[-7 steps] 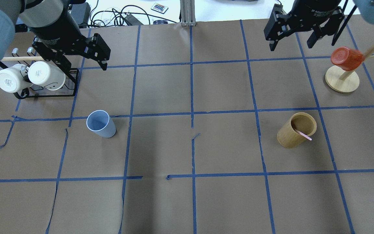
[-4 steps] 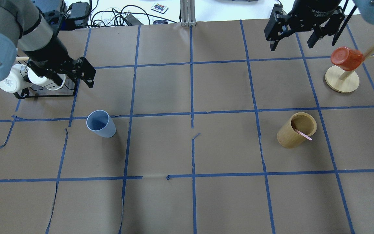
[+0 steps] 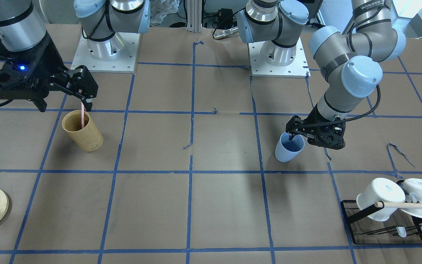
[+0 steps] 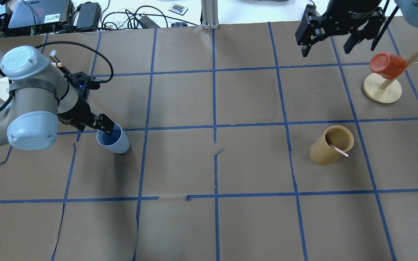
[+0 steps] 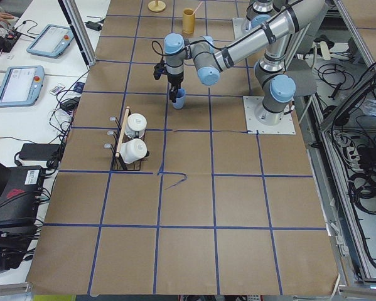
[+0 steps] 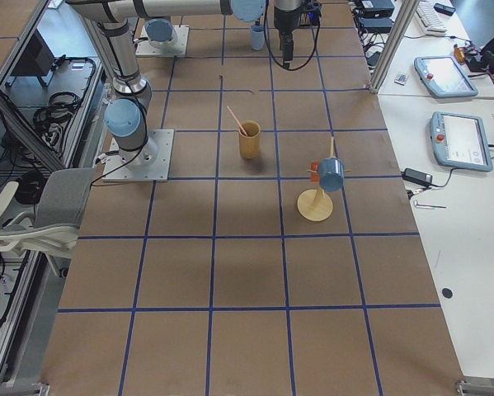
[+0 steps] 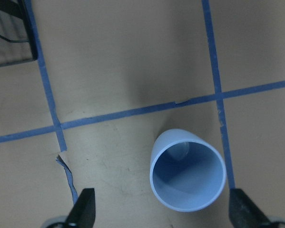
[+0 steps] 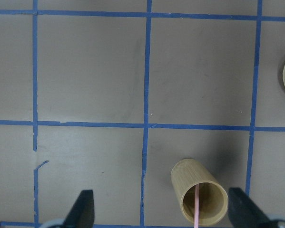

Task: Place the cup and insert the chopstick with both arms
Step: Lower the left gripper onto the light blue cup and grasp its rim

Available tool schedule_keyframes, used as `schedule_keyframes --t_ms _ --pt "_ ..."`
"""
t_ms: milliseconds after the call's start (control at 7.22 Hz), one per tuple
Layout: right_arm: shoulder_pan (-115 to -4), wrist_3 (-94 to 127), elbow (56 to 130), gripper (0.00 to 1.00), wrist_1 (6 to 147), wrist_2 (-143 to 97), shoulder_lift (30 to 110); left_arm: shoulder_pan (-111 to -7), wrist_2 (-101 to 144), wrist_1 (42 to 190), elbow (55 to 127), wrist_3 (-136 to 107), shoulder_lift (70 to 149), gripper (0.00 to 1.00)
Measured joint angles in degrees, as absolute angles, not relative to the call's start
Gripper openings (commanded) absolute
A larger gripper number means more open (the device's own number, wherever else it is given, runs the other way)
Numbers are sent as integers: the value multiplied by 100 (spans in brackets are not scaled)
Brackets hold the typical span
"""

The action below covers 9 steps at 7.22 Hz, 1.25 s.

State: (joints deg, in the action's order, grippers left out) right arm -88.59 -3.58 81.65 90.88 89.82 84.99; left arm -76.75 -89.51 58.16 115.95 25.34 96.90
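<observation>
While the cup [image 7: 187,168] stood upright on the table [image 4: 252,224] under the left gripper [image 7: 163,207], which was wide open, it looked light, hard and a bit slippery, best pinched near the rim, and the right gripper [image 8: 162,209] hung wide open too.

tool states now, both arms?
Left tool: open, above the blue cup, not gripping it.
Right tool: open, holding nothing.

Two white mugs [image 3: 379,198] on a black rack [image 3: 359,213] (wooden dowel across), red cup [image 4: 388,65] on wooden stand [image 4: 382,90]
</observation>
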Motion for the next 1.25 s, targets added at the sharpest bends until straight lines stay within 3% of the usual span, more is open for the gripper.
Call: schedule_keyframes --t_ms 138,415,554,692,1246 --pt "-8859 -371 8165 100 9088 8992 8499 -7653 -8952 5749 11647 2579 9741 86" --pt "-8859 -384 8163 100 9088 8997 8499 -7641 -8954 5729 11685 2593 9864 32" --pt "-8859 -386 8162 100 9088 8992 8499 -7640 -8961 5798 11690 2553 9903 10" --pt "-8859 -386 8161 100 9088 8986 8501 -7643 -8963 5901 11680 2463 9928 0" --pt "-8859 -387 8156 100 9088 8970 8507 -7812 -8604 6114 11557 1536 9920 0"
